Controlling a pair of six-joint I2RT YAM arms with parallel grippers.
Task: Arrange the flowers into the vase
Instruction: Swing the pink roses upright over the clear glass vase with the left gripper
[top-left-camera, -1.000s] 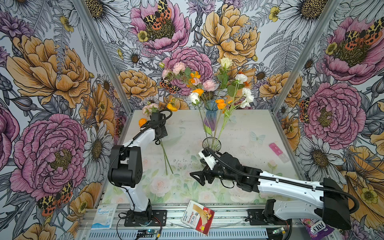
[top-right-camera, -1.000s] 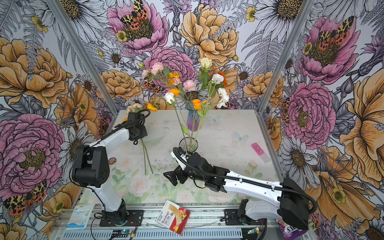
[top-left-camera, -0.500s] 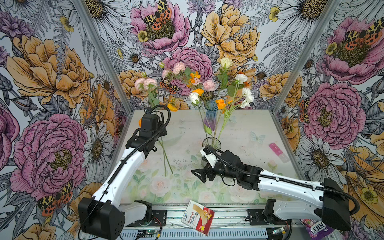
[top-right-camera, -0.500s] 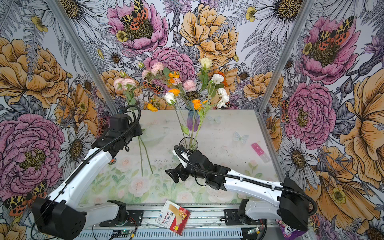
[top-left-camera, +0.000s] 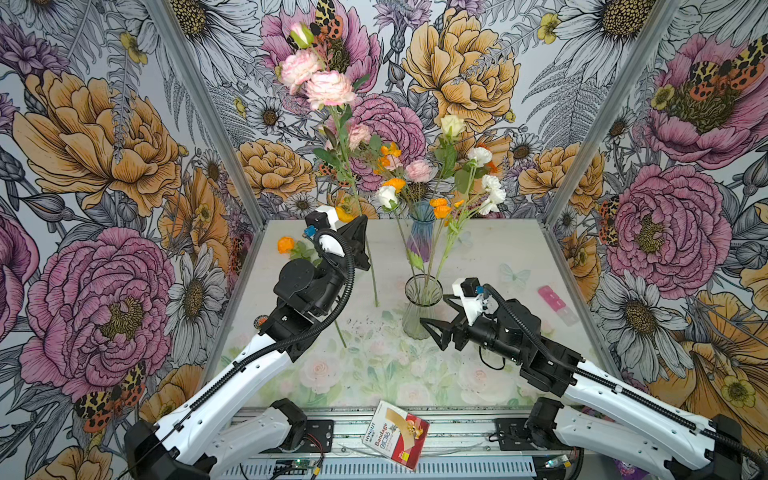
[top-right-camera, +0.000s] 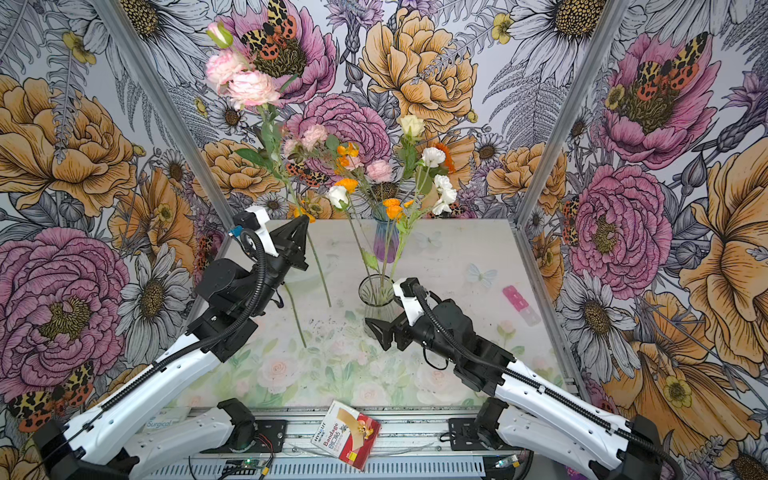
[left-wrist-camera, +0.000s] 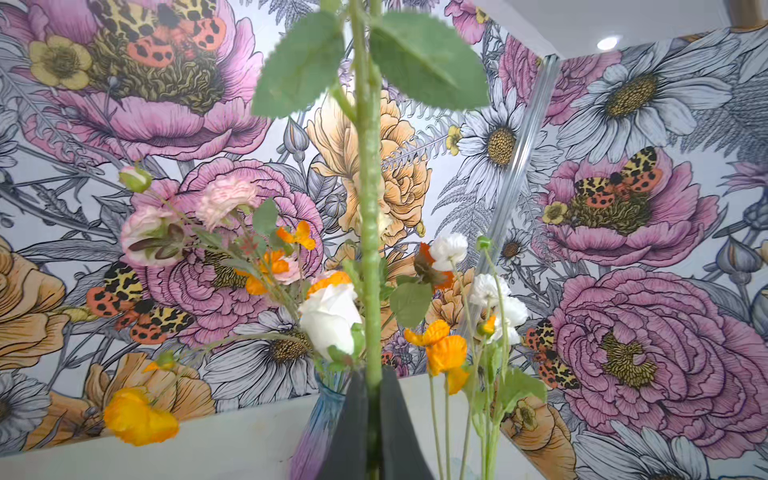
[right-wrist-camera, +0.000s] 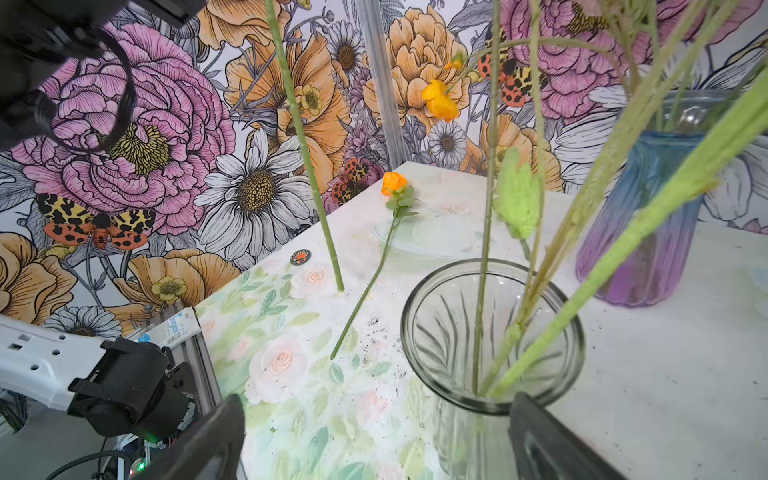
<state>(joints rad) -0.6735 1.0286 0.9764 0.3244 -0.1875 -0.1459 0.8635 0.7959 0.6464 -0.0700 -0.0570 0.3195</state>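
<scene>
My left gripper (top-left-camera: 362, 223) (top-right-camera: 303, 226) (left-wrist-camera: 374, 388) is shut on the green stem (left-wrist-camera: 369, 199) of a tall flower with pink blooms (top-left-camera: 328, 88) (top-right-camera: 250, 89), which it holds upright left of the vases. The stem's lower end (right-wrist-camera: 340, 286) hangs well above the tabletop. A clear glass vase (top-left-camera: 415, 322) (top-right-camera: 370, 291) (right-wrist-camera: 409, 332) holds several flowers with white and orange blooms (top-left-camera: 441, 208). My right gripper (top-left-camera: 433, 309) (right-wrist-camera: 376, 434) is open, with the clear vase just beyond its fingertips. One orange flower (top-left-camera: 286, 244) (right-wrist-camera: 393, 183) lies flat on the table behind the left arm.
A blue-purple vase (top-left-camera: 419, 235) (top-right-camera: 384, 241) (right-wrist-camera: 648, 232) with more flowers stands behind the clear vase. A pink block (top-left-camera: 555, 297) lies at the right edge. A bandage box (top-left-camera: 395, 432) rests on the front rail. A small round badge (right-wrist-camera: 300, 257) sits near the left wall.
The left arm has lifted the pink flower off the table, stood it upright and carried it toward the vases. The right gripper has shifted slightly right, closer to the clear vase.
</scene>
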